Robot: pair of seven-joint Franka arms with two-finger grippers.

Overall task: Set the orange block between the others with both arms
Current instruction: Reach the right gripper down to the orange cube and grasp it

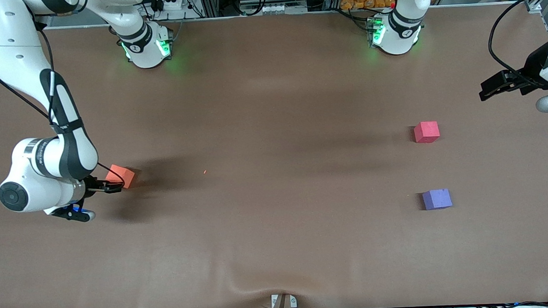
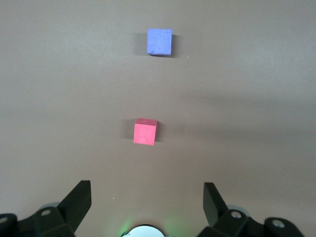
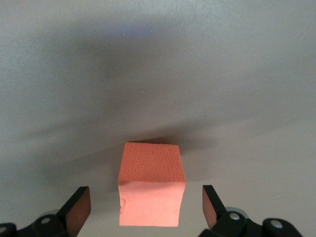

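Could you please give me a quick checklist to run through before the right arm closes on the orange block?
1. right gripper open: ok.
2. orange block lies between its fingers: not yet.
3. Block square to the fingers: ok.
4. Gap between red cube and purple cube is free: ok.
5. left gripper open, waiting above the table near the red cube: ok.
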